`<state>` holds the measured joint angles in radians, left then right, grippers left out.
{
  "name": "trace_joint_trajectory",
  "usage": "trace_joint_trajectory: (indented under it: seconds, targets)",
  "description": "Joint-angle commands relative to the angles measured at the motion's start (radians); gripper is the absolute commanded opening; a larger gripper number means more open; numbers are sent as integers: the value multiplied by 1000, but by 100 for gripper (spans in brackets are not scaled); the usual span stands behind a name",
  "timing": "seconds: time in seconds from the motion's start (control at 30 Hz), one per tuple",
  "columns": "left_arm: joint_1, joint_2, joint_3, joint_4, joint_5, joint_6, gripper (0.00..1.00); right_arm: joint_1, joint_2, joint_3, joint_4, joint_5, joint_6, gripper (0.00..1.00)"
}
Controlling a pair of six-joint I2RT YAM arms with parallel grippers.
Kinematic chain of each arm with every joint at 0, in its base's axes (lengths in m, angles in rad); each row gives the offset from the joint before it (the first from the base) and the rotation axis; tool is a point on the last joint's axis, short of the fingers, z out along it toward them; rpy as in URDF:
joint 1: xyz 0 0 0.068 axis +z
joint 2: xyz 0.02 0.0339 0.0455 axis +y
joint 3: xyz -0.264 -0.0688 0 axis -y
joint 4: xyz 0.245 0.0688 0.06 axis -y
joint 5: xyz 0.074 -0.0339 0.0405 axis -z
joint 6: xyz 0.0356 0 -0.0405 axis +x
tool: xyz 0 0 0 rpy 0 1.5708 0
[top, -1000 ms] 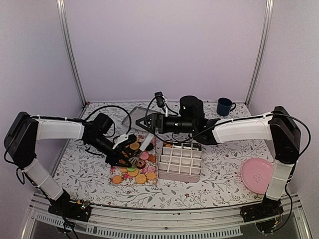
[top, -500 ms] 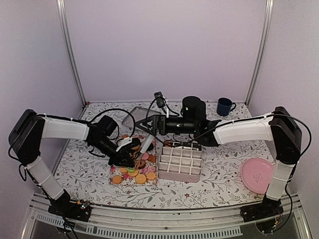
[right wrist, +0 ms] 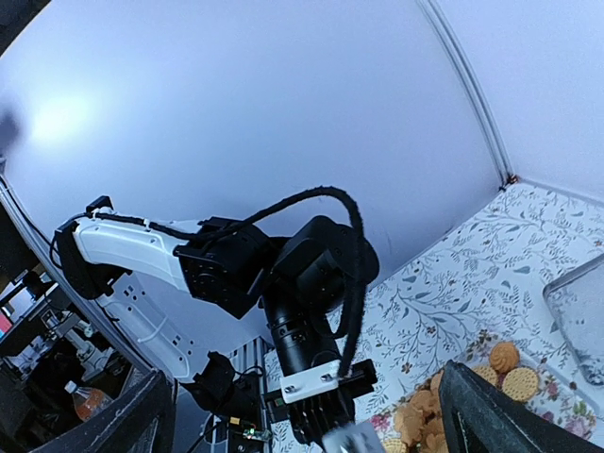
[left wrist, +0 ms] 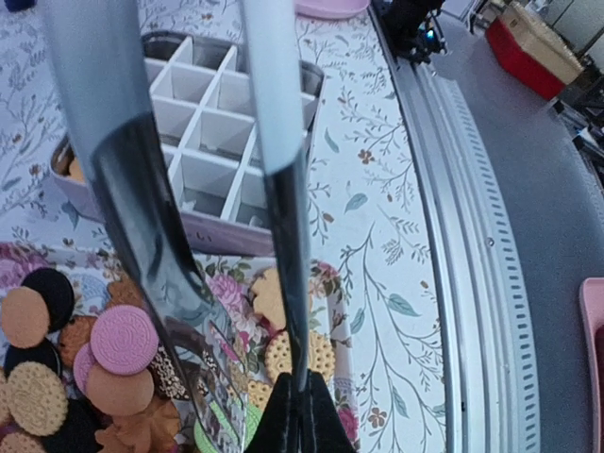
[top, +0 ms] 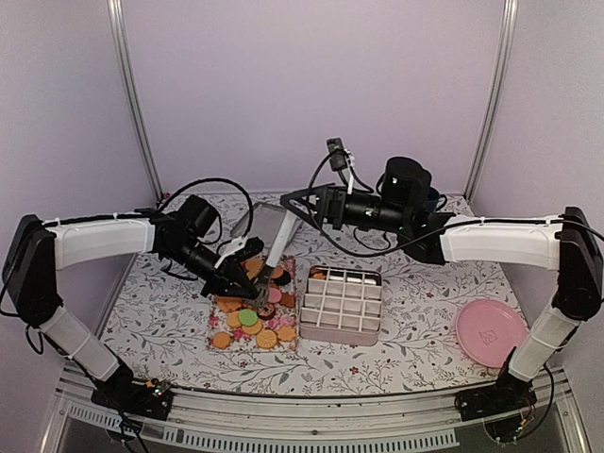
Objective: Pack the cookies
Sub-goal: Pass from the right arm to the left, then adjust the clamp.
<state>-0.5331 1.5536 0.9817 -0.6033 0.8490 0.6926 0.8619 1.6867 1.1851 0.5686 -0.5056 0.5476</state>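
The cookies (top: 251, 321) lie piled on a floral mat: golden, dark, a pink one (left wrist: 123, 340) and a green one. My left gripper (top: 260, 276) hovers low over the pile, shut (left wrist: 302, 415) on the thin lower end of long white-and-dark tongs (left wrist: 283, 189), which rise up and to the right (top: 280, 247). The white grid tray (top: 342, 307) stands just right of the mat, with a cookie or two in its back cells. My right gripper (top: 291, 209) hangs open above and behind the mat, holding nothing (right wrist: 326, 420).
A pink plate (top: 489, 330) lies at the front right. A clear flat lid (top: 253, 223) leans behind the mat. The table's metal front rail (left wrist: 491, 236) runs close to the mat. The right arm reaches across over the tray's back.
My left gripper has shut on the tongs' lower end. The right gripper has opened wider and lifted up and to the right, away from the mat.
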Motion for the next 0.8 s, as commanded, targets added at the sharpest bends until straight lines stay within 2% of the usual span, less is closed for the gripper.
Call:
trace_joint_trajectory:
  seconds: [0.0, 0.13, 0.27, 0.43, 0.77]
  targets:
    - [1, -81, 107, -94, 165, -10, 0, -39, -119, -48, 18, 39, -32, 99]
    - [4, -109, 194, -156, 298, -84, 0, -38, -167, -118, 33, 47, -42, 98]
    - [13, -130, 263, -174, 417, -197, 0, -23, -162, -185, 125, 3, 2, 90]
    - [13, -149, 290, -148, 534, -317, 0, 41, -92, -129, 100, -24, -38, 84]
    - [10, -175, 266, -126, 573, -373, 0, 87, -15, -35, 119, -48, -51, 71]
